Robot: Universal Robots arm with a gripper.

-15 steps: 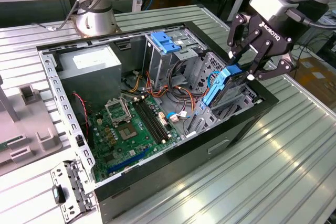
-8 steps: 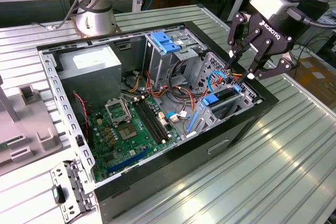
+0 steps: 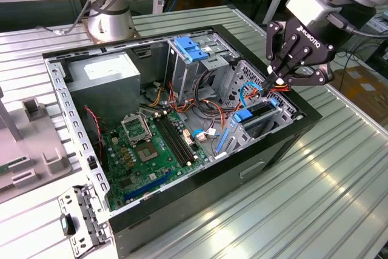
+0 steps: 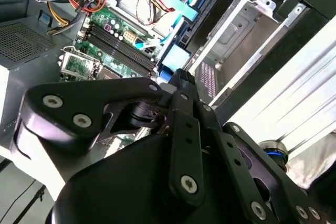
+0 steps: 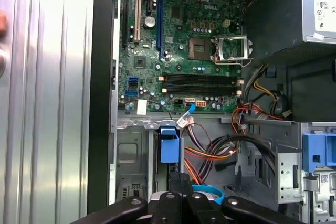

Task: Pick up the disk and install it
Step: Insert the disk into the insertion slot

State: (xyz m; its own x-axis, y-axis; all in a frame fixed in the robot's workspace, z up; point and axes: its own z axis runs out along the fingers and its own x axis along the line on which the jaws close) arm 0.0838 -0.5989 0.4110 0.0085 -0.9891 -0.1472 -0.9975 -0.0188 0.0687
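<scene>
I am looking at a ribbed silver metal bench (image 3: 339, 168) carrying a large black open computer case (image 3: 267, 150), which is lying across the bench's middle with its open side up. Inside, a grey metal power supply box with a white label (image 3: 103, 77) is filling the case corner nearest the arm's base, and a green motherboard (image 3: 145, 150) is covering the case floor beside it. A pale-blue ribbed plastic clip (image 3: 191, 50) is sitting on top of the metal bays along the case's far wall.

My black end effector (image 3: 276, 80) is hanging over the case wall that faces the bench's edge on the exterior view's right. Its fingers are pressing together, tip against tip, in both wrist views (image 4: 179, 80) (image 5: 181, 179), and they are gripping nothing.

The flat black disk with bright blue rails (image 3: 259, 113) is resting tilted in the metal drive cage by that same wall, its blue tab pointing towards the motherboard (image 4: 207, 22) (image 5: 169, 145). The fingertips are hovering at its raised end; I cannot tell whether they are touching it.
</scene>
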